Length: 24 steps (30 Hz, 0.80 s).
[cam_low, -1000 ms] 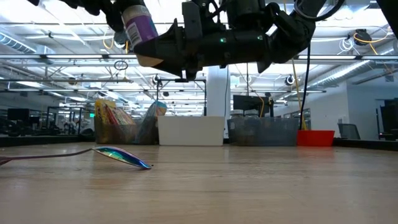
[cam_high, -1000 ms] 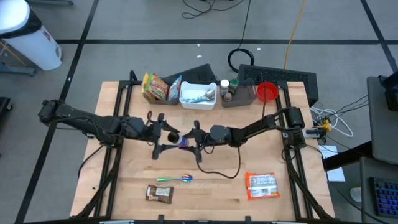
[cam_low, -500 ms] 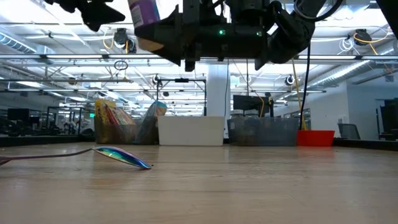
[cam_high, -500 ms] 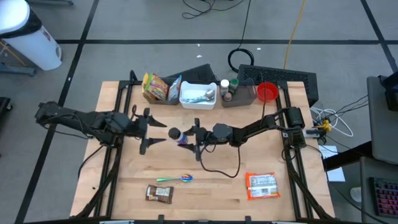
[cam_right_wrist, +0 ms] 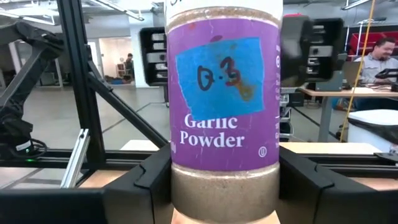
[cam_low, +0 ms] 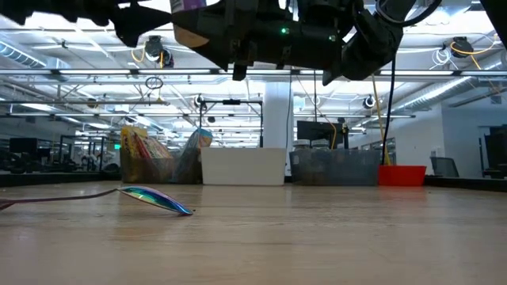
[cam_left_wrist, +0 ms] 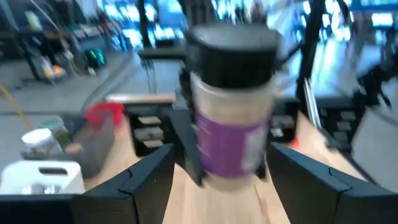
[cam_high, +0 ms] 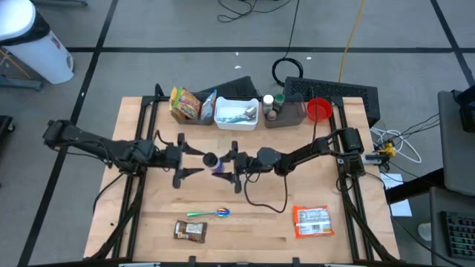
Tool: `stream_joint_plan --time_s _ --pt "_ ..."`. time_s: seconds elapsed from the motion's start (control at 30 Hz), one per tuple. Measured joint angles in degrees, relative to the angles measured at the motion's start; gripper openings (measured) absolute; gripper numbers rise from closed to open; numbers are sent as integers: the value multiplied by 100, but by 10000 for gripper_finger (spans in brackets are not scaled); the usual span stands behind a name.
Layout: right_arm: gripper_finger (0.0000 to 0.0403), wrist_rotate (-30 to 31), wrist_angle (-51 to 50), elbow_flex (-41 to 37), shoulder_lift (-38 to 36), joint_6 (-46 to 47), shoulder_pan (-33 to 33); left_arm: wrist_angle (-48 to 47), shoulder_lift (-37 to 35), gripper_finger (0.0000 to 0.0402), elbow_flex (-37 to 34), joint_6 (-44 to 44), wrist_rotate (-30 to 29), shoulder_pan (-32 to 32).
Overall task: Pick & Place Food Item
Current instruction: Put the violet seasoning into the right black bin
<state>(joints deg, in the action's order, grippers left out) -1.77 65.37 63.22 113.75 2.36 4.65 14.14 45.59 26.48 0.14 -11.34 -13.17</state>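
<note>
A garlic powder jar (cam_right_wrist: 224, 93) with a purple label and a black cap (cam_high: 209, 159) hangs high over the middle of the table. My right gripper (cam_high: 231, 160) is shut on it and reaches in from the table's right. In the low view the jar (cam_low: 187, 9) is cut off by the picture's top edge. My left gripper (cam_high: 194, 159) stands open just left of the jar, level with it. Its fingers (cam_left_wrist: 146, 180) flank the jar (cam_left_wrist: 230, 124) without touching it. My right gripper pinches the jar's lower body (cam_right_wrist: 224, 186), below the purple label, between its two fingers (cam_right_wrist: 146, 183). The fingers come in roughly level from the table's right side. The jar is lifted clear of the table, cap end up, leaning a little toward the table's left.
Along the far edge stand snack bags (cam_high: 185, 104), a white bin (cam_high: 236, 113), a grey bin (cam_high: 286, 111) and a red cup (cam_high: 319, 110). Near the front lie a shiny spoon (cam_high: 211, 213), a brown bar (cam_high: 189, 231) and an orange packet (cam_high: 312, 221). A dark cable (cam_high: 260, 202) loops under the right arm.
My left gripper has drawn back from the jar toward the table's left edge and now stands a short way off it. My right gripper has tipped upward, so the jar has risen a little and stands more upright.
</note>
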Motion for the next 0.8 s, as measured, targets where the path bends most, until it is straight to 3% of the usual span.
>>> stream_joint_plan --time_s 0.23,0.5,0.8 --pt "191 -1 47 0 0 -1 8 1798 171 256 -815 -127 -65 183" --pt "191 -49 106 0 0 19 8 3083 1131 268 -861 -199 411 223" --pt "191 -147 80 4 0 39 8 4053 1982 252 -788 -321 726 228"
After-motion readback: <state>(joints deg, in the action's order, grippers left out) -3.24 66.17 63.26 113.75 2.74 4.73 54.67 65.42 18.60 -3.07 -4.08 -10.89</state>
